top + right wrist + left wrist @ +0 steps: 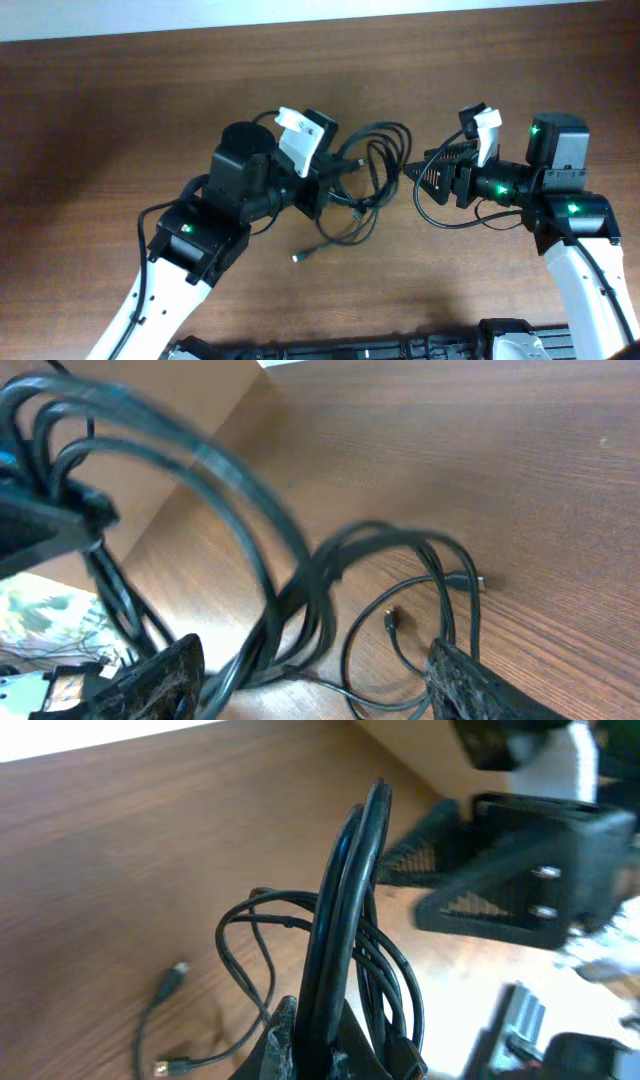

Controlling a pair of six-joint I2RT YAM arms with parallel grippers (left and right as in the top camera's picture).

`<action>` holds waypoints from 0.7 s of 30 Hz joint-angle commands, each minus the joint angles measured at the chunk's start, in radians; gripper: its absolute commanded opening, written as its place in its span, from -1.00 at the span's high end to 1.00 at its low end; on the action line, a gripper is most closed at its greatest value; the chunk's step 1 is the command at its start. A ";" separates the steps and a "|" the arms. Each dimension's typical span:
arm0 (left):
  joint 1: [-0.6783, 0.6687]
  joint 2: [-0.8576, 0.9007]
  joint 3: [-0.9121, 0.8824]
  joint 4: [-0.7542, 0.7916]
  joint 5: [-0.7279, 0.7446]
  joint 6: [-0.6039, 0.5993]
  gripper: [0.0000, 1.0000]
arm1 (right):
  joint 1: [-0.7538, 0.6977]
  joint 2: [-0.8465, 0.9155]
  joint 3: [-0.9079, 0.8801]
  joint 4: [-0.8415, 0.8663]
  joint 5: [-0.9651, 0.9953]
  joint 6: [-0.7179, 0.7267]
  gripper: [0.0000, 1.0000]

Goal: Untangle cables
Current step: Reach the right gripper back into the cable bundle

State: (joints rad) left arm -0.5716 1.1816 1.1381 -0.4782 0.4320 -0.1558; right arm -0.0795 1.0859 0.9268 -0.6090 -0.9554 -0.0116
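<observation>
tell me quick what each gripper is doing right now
left gripper: shut on the cables
right gripper: open, holding nothing

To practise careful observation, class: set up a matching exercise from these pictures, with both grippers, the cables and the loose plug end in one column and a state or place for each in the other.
Column A
1. left gripper
2. right gripper
3. cables
4. loose plug end

Column B
a. lying on the table
b. open
c. looped between the two grippers
d. shut on the cables

Pairs: 1-d, 2-b, 3-c, 4-a
</observation>
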 commanded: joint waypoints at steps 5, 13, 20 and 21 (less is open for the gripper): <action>-0.111 -0.023 0.012 0.040 0.077 -0.016 1.00 | -0.006 0.000 0.010 0.002 0.045 -0.008 -0.55; -0.122 -0.023 0.012 0.019 0.159 -0.034 1.00 | -0.006 0.000 0.010 0.004 0.378 0.148 -0.62; -0.122 -0.023 0.012 0.084 0.381 -0.034 1.00 | -0.006 0.000 0.010 0.068 0.470 0.121 -0.63; -0.122 -0.023 0.012 0.083 0.384 -0.034 1.00 | -0.006 0.000 0.010 0.076 0.470 0.121 -0.64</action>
State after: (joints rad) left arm -0.6880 1.1816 1.1381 -0.4019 0.6945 -0.1822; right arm -0.0788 1.0855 0.9268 -0.5510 -0.5522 0.1085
